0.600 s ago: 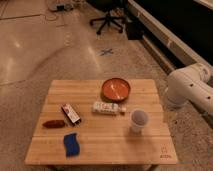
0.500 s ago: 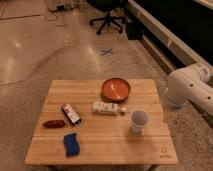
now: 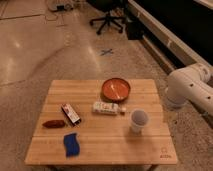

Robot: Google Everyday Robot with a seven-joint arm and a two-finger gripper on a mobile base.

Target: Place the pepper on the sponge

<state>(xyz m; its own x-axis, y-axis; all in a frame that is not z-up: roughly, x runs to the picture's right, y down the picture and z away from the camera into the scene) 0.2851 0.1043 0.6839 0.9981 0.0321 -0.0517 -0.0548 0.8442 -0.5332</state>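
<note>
The pepper (image 3: 53, 123) is a small dark red-brown chilli shape lying on the left side of the wooden table (image 3: 150, 150). The blue sponge (image 3: 71, 144) lies a little in front and to the right of it, near the table's front edge, not touching it. My gripper does not show in the camera view. Only the white arm (image 3: 189, 89) is seen, beyond the table's right edge.
A dark box with red and white markings (image 3: 71, 113) lies just right of the pepper. A white bottle (image 3: 107, 108) is at the table's middle, an orange bowl (image 3: 116, 90) behind it, a white cup (image 3: 138, 120) to the right. An office chair (image 3: 107, 20) stands far back.
</note>
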